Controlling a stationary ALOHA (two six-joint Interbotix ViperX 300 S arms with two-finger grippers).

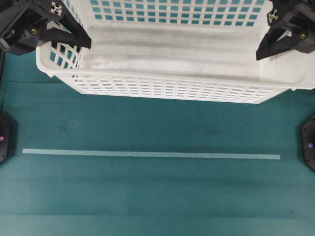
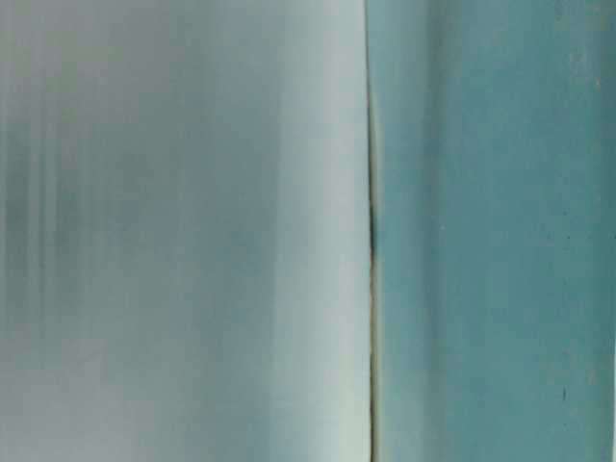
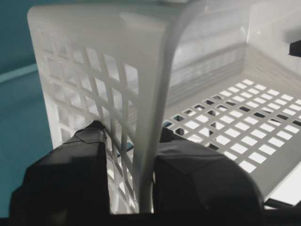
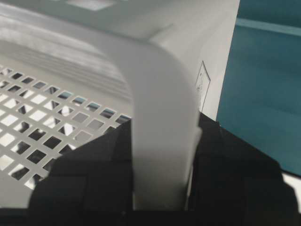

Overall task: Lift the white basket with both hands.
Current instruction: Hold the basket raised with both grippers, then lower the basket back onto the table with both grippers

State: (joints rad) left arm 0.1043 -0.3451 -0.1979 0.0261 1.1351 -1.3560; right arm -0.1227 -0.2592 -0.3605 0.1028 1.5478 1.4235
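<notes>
Overhead exterior: both arms' jaws clench the white basket [image 1: 167, 64] by opposite end rims.

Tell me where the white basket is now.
In the overhead view the white basket fills the top, above the pale tape line, its end walls clamped by the left gripper and right gripper.

Robot lab bench, teal mat [image 1: 147, 196], pale tape line [image 1: 147, 154], black corner mounts [image 1: 309, 142]
</notes>
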